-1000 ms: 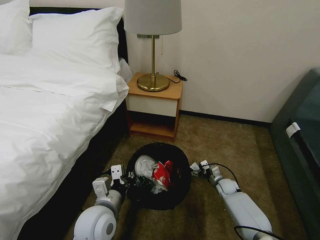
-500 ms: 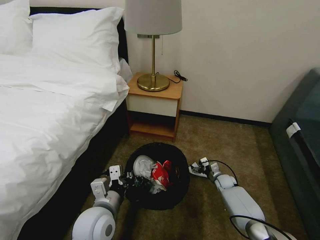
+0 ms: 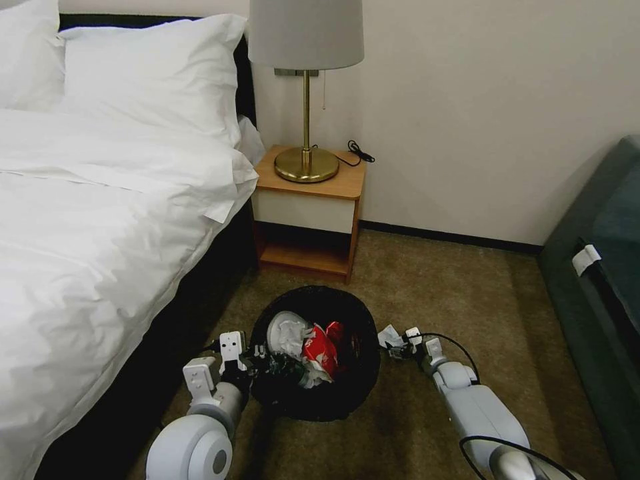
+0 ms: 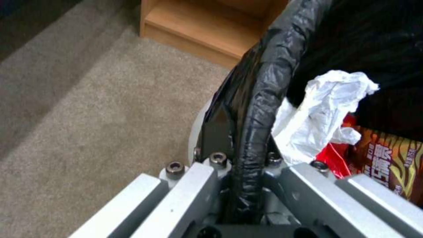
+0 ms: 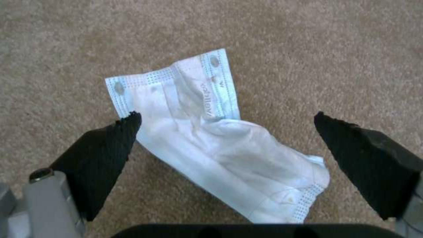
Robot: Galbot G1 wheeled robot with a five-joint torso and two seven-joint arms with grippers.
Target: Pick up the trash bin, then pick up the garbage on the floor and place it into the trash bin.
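- Holding the trash bin [image 3: 313,353] with my left gripper [image 4: 247,172], I see in the left wrist view the jaws clenched on its bag-wrapped rim; the bin sits on the carpet [image 3: 433,280] near the nightstand [image 3: 310,213], between my two arms.
- Inside the bin I see crumpled white tissue [image 4: 322,109] and a red snack packet [image 3: 320,350], so part of the collecting looks done.
- My right gripper [image 5: 224,132] hangs low over the carpet just right of the bin, jaws spread wide on either side of a white face mask [image 5: 216,142] lying flat on the floor.
- I judge the step in hand to be picking up this mask as the next piece of garbage.
- The next move calls for lowering until the fingertips [image 5: 123,132] press into the pile, then closing on the mask's middle; thin, limp fabric may slip or bunch, so I would pinch where it is folded.
- Compared with half a second ago, my right arm has shifted slightly to the right and away from the bin, the gripper re-centring over the mask; the bin and left arm have stayed where they were.
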